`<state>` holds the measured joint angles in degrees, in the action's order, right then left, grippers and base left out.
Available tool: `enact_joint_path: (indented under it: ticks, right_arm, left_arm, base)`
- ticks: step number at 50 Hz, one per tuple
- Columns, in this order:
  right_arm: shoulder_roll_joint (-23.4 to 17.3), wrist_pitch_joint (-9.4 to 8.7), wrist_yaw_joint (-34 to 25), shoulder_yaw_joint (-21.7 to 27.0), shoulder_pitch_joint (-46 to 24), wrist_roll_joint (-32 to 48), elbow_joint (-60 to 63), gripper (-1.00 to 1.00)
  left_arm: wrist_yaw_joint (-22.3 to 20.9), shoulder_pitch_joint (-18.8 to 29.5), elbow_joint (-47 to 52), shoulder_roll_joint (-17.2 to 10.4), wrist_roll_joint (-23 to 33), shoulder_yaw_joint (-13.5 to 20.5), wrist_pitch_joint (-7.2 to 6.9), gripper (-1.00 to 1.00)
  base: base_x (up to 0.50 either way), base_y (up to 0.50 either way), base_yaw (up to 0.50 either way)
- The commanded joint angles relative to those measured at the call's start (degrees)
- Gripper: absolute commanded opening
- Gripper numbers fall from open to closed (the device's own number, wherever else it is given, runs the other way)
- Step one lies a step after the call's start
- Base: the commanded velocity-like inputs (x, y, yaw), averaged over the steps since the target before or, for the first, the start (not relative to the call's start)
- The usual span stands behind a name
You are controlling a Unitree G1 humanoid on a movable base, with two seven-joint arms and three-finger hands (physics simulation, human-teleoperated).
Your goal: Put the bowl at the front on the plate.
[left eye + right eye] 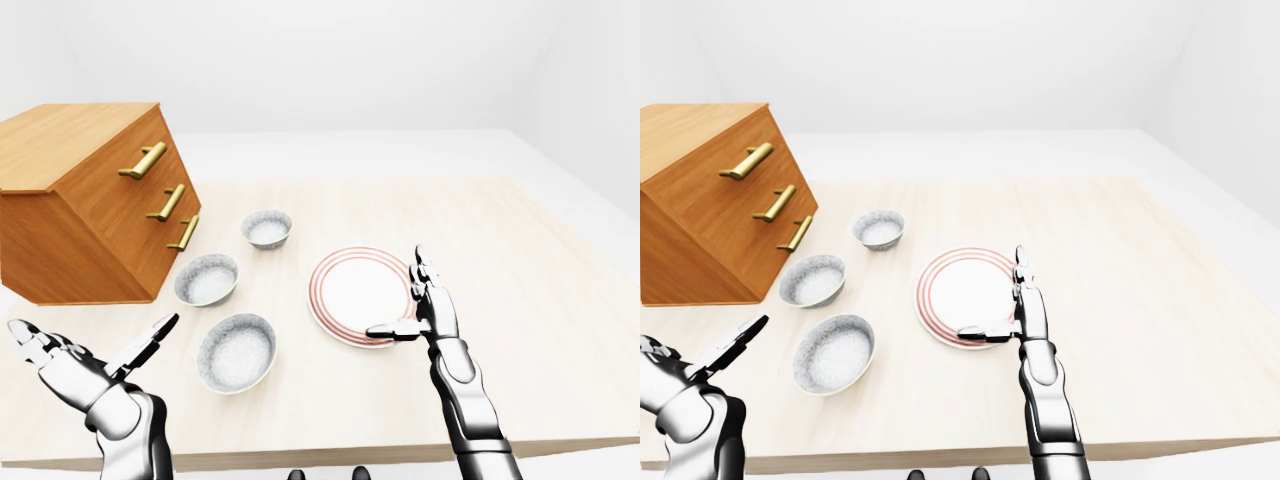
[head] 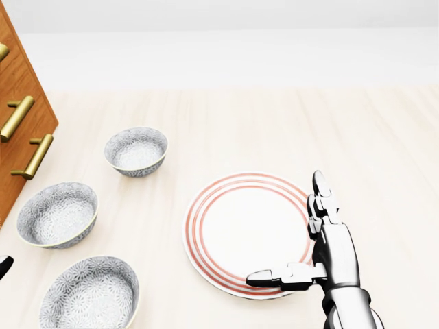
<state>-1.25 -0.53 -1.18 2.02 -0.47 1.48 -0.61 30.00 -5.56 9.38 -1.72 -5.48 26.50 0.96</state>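
Three grey patterned bowls stand in a row on the table. The lowest bowl sits nearest the table's bottom edge, with a second bowl above it and a third bowl higher still. A white plate with red rings lies to their right. My left hand is open at the lower left, apart from the lowest bowl. My right hand is open, hovering over the plate's lower right rim, thumb pointing left.
A wooden drawer chest with brass handles stands at the left of the light wood table, close to the upper two bowls. The table's bottom edge runs just under my arms.
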Motion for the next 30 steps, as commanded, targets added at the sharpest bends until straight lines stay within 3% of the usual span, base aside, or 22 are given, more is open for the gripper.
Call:
enact_joint_path:
  ticks: [1, 6, 7, 20, 25, 30]
  right_arm:
    - [-0.04, 0.54, -0.05, 0.02, -0.17, 0.24, -0.41, 1.00]
    - [-0.01, 0.30, 0.00, -0.06, -0.16, 0.37, -0.11, 1.00]
    - [0.69, -4.47, 0.60, -9.95, -1.67, 14.21, 14.92, 1.00]
    - [4.44, -4.47, -4.84, -15.97, -6.68, 33.64, 15.76, 1.00]
    - [5.11, -4.47, -7.50, -16.76, -7.75, 38.49, 17.24, 1.00]
    - [5.35, -4.47, -11.48, -18.54, -8.11, 45.09, 18.71, 1.00]
  left_arm:
    - [0.00, 0.34, -0.80, -0.14, 0.07, -0.16, 0.54, 1.00]
    - [0.00, 0.35, -0.29, -0.18, -0.32, -0.02, 0.02, 1.00]
    - [0.00, 1.03, -1.32, -0.49, -0.94, 0.24, -0.12, 1.00]
    - [0.00, 1.15, -1.88, -0.89, -0.98, -0.26, 0.04, 1.00]
    - [0.00, 0.87, -0.91, -0.82, -1.07, -0.15, -0.70, 1.00]
    - [0.00, 1.33, -2.65, -0.91, -0.83, -0.33, 0.63, 1.00]
  base:
    - [0.50, 0.00, 0.00]
    - [0.50, 0.00, 0.00]
    - [0.00, 0.00, 0.00]
    - [0.00, 0.00, 0.00]
    - [0.00, 0.00, 0.00]
    - [0.00, 0.00, 0.00]
